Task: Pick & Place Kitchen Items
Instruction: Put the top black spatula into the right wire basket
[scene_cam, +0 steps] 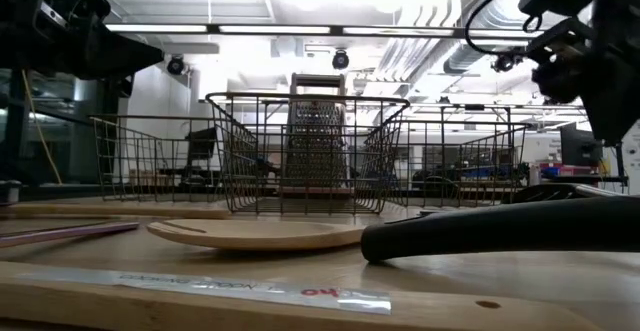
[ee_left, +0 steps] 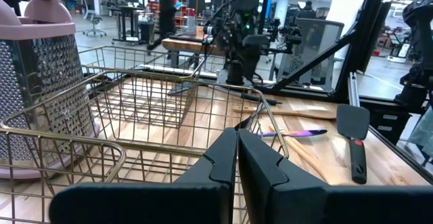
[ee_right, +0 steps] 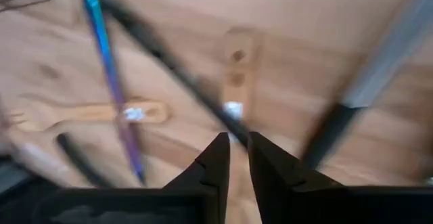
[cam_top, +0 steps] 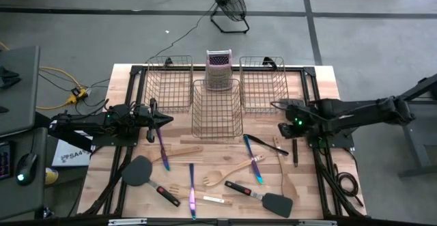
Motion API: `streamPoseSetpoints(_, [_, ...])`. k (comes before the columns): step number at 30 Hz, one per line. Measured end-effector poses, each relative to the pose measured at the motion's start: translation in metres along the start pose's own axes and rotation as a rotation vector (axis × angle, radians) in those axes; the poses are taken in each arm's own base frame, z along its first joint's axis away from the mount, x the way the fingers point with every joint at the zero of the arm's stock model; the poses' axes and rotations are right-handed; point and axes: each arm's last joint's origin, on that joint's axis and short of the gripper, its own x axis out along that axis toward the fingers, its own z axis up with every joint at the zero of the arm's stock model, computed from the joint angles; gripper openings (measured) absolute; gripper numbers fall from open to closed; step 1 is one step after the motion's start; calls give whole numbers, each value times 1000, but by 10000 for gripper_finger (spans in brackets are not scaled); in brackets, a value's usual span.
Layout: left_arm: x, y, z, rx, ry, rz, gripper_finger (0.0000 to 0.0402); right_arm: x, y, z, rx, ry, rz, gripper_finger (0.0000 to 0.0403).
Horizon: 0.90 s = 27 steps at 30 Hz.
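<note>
A: Landmark?

B: Middle basket [cam_top: 205, 117], wire mesh, one of three on a wooden table [cam_top: 314, 185]. Directly behind it, an upright metal box grater [cam_top: 218, 69]. Flanked on either side by the two other baskets [cam_top: 167, 82].

A: And the kitchen items [cam_top: 222, 177]?

B: None inside the middle basket. All flat on the table in front of it: pale wooden fork and spoons straight ahead of its front edge, iridescent purple-blue cutlery [cam_top: 192, 188] among them, one black spatula [cam_top: 136, 170] out front to the left, another farther out front to the right.

A: Left gripper?

B: Left gripper [ee_left: 237, 132] to the left of the middle basket, near its front-left corner, raised off the table. Fingers pressed together, nothing between them. Pointed across the basket's wire rim.

A: Right gripper?

B: Right gripper [ee_right: 238, 139] to the right of the middle basket, in front of its right-front corner, aimed down at the table. Directly over a slim dark utensil [ee_right: 169, 61] lying there, beside a pale wooden handle [ee_right: 237, 61] with holes in it. Not gripping the utensil.
</note>
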Motion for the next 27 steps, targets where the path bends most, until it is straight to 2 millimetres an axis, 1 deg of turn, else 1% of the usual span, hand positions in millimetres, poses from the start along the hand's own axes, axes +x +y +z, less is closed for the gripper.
streamPoseSetpoints(3, [0, 0, 0, 0, 0, 0, 15, -13, 1, 4, -22, -62, -103, 31])
streamPoseSetpoints(6, [0, 0, 0, 0, 0, 0, 15, -17, 3, 9, -56, -89, -174, 24])
streamPoseSetpoints(14, [0, 0, 0, 0, 0, 0, 15, -10, 5, 22, -164, -101, -288, 20])
streamPoseSetpoints(22, [0, 0, 0, 0, 0, 0, 15, 0, 7, 30, -154, -112, -377, 21])
streamPoseSetpoints(27, [0, 0, 0, 0, 0, -1, 15, 3, 8, 33, -158, -149, -428, 21])
